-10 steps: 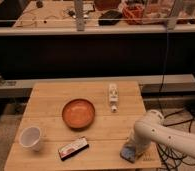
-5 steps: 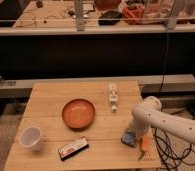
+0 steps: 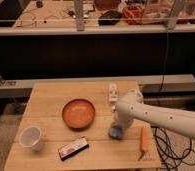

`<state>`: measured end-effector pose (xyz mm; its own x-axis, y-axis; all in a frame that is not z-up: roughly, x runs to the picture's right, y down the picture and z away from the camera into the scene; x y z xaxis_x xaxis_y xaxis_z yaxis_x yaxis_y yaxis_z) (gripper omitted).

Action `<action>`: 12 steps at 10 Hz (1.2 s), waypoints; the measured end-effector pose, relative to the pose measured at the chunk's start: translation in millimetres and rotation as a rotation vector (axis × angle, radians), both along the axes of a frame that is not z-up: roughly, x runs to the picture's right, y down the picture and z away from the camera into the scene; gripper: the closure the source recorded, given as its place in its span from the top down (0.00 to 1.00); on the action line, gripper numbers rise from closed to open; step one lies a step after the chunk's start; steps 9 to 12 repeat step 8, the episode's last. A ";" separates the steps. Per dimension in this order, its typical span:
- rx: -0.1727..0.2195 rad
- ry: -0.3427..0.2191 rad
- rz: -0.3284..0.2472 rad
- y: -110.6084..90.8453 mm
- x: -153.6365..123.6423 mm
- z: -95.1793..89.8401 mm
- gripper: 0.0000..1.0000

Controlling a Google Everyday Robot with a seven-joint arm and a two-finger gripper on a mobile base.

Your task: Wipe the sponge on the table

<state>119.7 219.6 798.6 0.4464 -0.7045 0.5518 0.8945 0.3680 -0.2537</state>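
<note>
My hand is down low, just right of the orange bowl; gripping or loose, I cannot tell; the sponge moves along with the hand, peeking out on its bowl-ward side. Risks, as I judge them: a wide sweep away from the bowl could knock the carrot off the edge; a sweep towards it bumps the bowl; too light a press and the sponge slips out.
</note>
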 end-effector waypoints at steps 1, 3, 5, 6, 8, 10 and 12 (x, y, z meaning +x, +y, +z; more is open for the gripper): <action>-0.001 -0.030 -0.032 5.1 -13.4 -4.4 0.03; -0.024 -0.064 -0.053 27.6 -24.1 -14.9 0.03; -0.064 -0.070 -0.036 60.2 -20.2 -24.3 0.03; -0.079 -0.063 -0.020 72.5 -15.1 -29.5 0.03; -0.094 -0.022 0.029 89.4 10.7 -39.2 0.03; -0.094 -0.022 0.029 89.4 10.7 -39.2 0.03; -0.094 -0.022 0.029 89.4 10.7 -39.2 0.03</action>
